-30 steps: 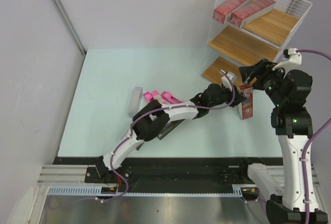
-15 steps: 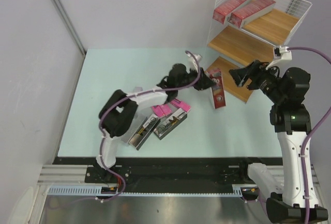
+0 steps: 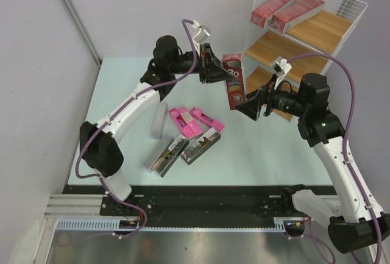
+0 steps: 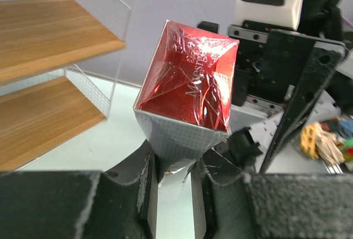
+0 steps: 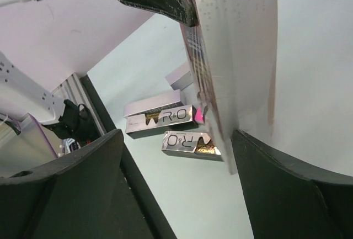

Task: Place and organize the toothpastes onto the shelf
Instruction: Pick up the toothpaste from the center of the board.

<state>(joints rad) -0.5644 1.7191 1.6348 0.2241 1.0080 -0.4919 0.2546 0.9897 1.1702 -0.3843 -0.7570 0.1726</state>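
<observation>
Holding the dark red carton [image 3: 233, 82] aloft just left of the shelf [image 3: 280, 49], the left hand [image 3: 216, 72] is clamped on it, while the right hand [image 3: 247, 107] gapes wide with nothing gripped, its fingers [image 5: 71, 184] either side of the carton's lower end. It looks like a hand-over: the right hand should close squarely on the flat faces before the left lets go, lest the carton twist or drop to the table [image 3: 274, 148].

left arm [image 3: 128, 110]: white links, black joints | right arm [image 3: 339, 167]: same | cables [image 3: 351, 90]: purple
</observation>
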